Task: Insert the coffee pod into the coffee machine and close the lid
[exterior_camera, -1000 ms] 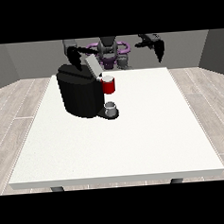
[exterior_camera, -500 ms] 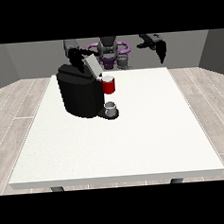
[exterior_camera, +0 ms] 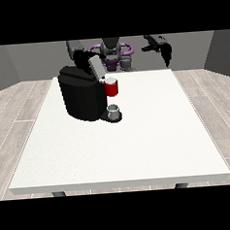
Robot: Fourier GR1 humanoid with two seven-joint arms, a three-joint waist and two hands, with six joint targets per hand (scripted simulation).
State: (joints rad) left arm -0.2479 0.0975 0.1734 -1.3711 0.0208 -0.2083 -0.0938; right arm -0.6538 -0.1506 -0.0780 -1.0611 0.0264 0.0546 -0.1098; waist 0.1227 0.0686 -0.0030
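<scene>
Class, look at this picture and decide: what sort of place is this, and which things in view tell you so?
Probably a bare test room set up for a kitchen-style chore. A humanoid robot stands behind a large white table on a wood-plank floor with plain grey walls. The table bears a black coffee machine.

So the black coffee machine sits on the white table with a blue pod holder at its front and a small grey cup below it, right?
Not quite: the front view shows the pod holder is red, not blue. The rest holds: black coffee machine, white table, small grey cup below the holder.
</scene>
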